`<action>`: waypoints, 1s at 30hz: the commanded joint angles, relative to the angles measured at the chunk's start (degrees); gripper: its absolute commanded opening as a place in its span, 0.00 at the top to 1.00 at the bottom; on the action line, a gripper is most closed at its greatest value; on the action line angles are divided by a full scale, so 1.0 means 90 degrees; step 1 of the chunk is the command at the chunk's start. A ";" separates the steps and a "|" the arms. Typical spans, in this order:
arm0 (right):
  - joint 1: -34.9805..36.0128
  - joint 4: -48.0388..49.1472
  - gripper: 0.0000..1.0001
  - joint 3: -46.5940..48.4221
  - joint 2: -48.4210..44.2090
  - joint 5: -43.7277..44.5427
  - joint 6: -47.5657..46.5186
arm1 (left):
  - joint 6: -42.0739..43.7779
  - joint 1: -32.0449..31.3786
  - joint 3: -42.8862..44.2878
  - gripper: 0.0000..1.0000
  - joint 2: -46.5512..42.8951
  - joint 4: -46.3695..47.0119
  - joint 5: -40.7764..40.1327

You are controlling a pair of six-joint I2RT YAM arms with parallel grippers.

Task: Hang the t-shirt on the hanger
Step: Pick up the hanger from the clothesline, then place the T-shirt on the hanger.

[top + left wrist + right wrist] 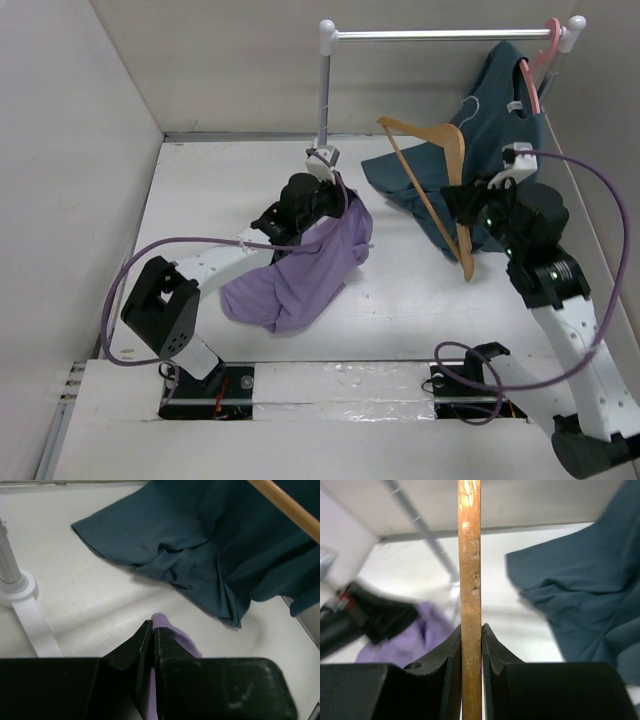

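Observation:
The lavender t-shirt (300, 275) hangs in a bunch from my left gripper (338, 192), which is shut on its edge and holds it up above the table; its low end rests on the table. In the left wrist view a fold of purple fabric (167, 629) sticks out between the closed jaws of the left gripper (152, 629). My right gripper (462, 200) is shut on the tan wooden hanger (435, 175) and holds it tilted in the air right of the t-shirt. In the right wrist view the hanger's arm (470, 570) runs straight up between the closed jaws of the right gripper (471, 630).
A dark teal t-shirt (480, 130) hangs on a pink hanger (540, 60) from the white rail (440, 35) at the back right, its lower part lying on the table. The rail's post (324, 100) stands just behind my left gripper. Walls close in on left and right.

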 commanded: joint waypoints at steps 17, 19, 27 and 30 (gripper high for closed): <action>0.0620 -0.1789 1.00 -0.0839 -0.2468 -0.1840 0.0673 | -0.0045 0.0670 0.1308 1.00 0.0202 -0.0389 0.0448; 0.0620 -0.1808 1.00 -0.0869 -0.2468 -0.1899 0.0663 | -0.0045 0.0670 0.1309 1.00 0.0163 -0.0371 0.0438; 0.0620 -0.2138 1.00 -0.0567 -0.2556 -0.1666 0.0537 | 0.0052 0.0728 0.1357 1.00 0.0036 -0.0555 0.0234; 0.0620 -0.2558 1.00 -0.0030 -0.2566 -0.1460 0.0371 | 0.0121 0.0787 0.1406 1.00 0.0046 -0.0556 0.0087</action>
